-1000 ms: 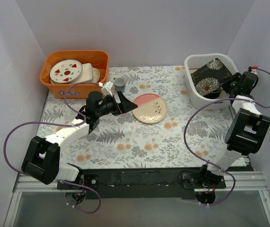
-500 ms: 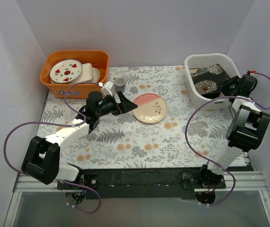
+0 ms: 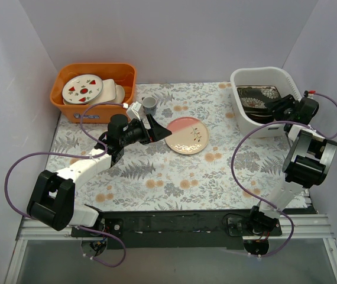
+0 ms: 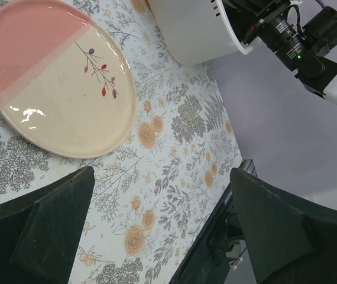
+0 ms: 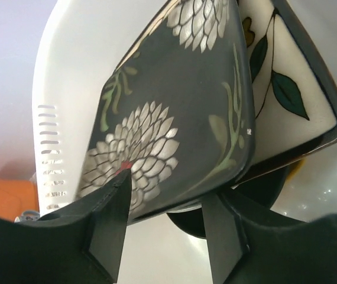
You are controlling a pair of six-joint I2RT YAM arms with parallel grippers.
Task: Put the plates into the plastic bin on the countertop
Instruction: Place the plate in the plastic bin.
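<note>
Fern-printed worktop point(image 3: 156, 171) carried the pink plate point(image 3: 187, 135) mid-surface before the wide-open, empty left tool point(image 4: 162, 225), while the black square plate point(image 5: 174, 118) and cream square plate point(image 5: 292, 89) sat inside the far-right plastic bin point(image 3: 239, 80), the right tool point(image 5: 164, 236) parted loosely about the black one's edge.

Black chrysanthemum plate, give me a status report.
Left gripper open, near pink plate. Right gripper open; black chrysanthemum plate in white bin atop cream plate. Nothing blocking.
</note>
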